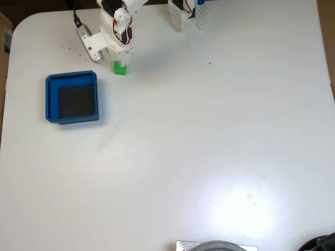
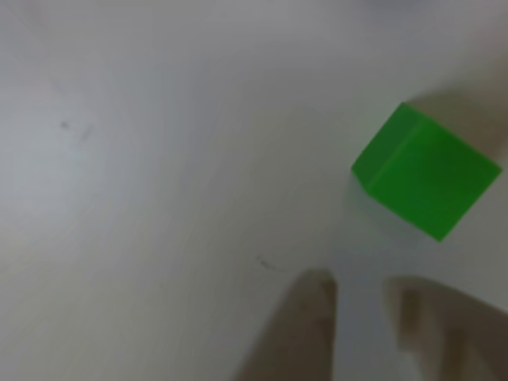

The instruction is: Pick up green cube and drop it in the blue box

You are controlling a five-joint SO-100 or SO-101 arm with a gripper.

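Our gripper [image 2: 359, 305] enters the close view from the bottom edge, fingers slightly parted and holding nothing. The green cube [image 2: 425, 171] sits on the table just above it, upper right. In the fixed view, the blue box [image 1: 71, 98] lies left, near the cube [image 1: 120, 68].

The green cube [image 2: 425, 171] sits on the white table [image 2: 159, 159], just beyond two blurred fingertips [image 2: 305, 317]
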